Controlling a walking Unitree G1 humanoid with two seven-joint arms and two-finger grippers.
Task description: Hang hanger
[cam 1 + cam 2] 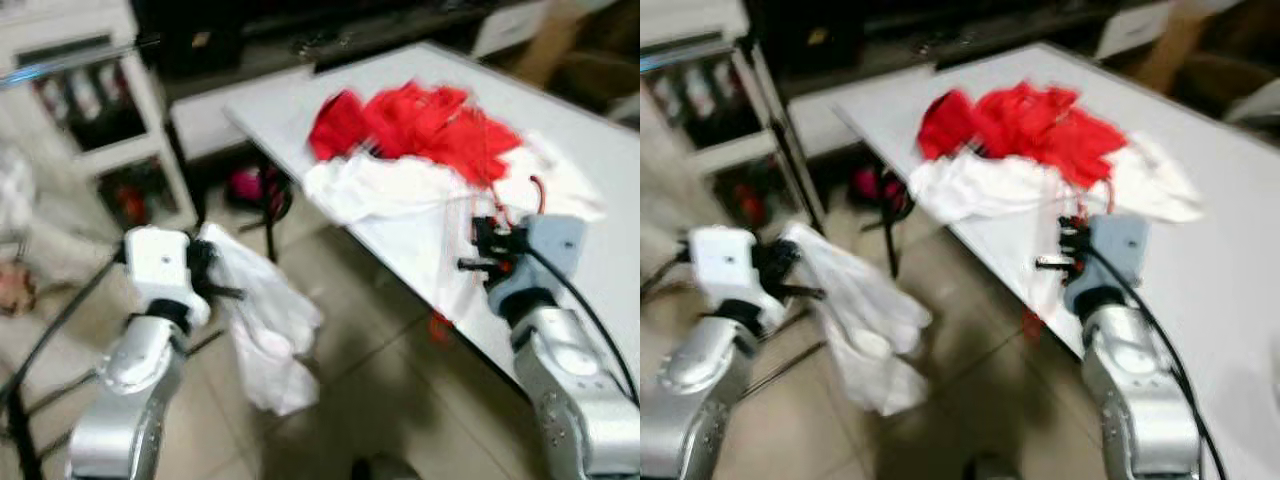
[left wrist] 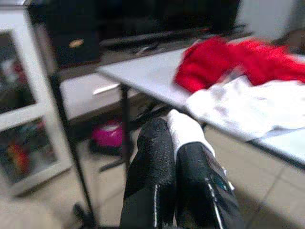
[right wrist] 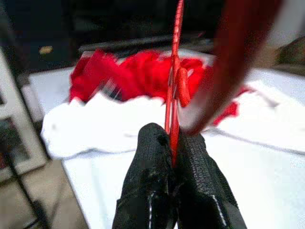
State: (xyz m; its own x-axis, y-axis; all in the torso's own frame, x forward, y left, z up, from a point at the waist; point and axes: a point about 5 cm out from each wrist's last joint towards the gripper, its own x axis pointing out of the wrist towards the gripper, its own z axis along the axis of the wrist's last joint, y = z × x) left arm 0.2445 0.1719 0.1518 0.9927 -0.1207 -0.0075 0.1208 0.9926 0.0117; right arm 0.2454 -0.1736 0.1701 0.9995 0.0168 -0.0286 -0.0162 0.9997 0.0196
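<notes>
Red plastic, thin and upright, is the hanger [image 3: 174,71], pinched between the closed fingers [image 3: 151,157] of the right claw [image 1: 478,252], which is raised over the near edge of the white surface [image 1: 600,150]. Its hook end curves close past the wrist camera as a blurred red band. Just beyond that claw lies a heap of clothes: white cloth [image 1: 400,190] nearest, red cloth [image 1: 430,120] piled behind it. The left claw [image 1: 215,275] is held out over the tiled floor [image 1: 380,380], off to the left of the surface, its fingers [image 2: 152,162] narrowed tight on a white garment [image 1: 265,320] that hangs down from them in loose folds. Ahead of the left claw stand a thin dark pole [image 2: 66,138] and a white shelf unit [image 1: 100,100], with something pink [image 2: 108,135] on the floor under the far end of the surface. Both head views are blurred.
</notes>
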